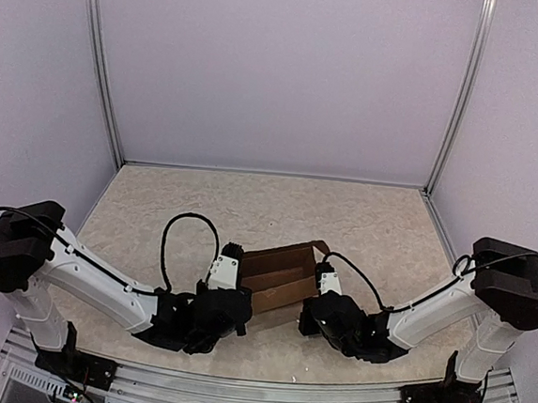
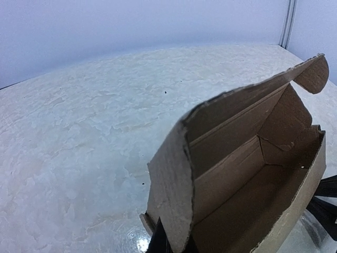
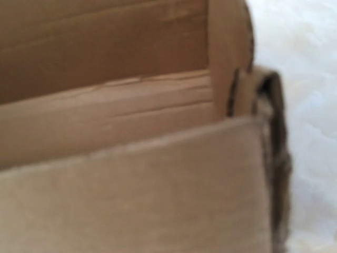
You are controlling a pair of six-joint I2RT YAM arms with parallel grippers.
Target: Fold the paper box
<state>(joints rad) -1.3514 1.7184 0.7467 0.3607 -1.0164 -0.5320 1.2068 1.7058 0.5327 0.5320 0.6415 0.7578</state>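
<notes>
Counter (image 1: 362, 219) carries the paper box (image 1: 279, 276) front-centre, between both arms. Box is part-formed, top open, lid flap standing up. Left gripper (image 1: 237, 260): jaws closed on its left end wall. Right gripper (image 1: 322, 263): jaws closed on its right end.

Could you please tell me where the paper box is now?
In the top view, the paper box sits at the front centre of the table, gripped between the left hand on its left end and the right hand on its right.
</notes>
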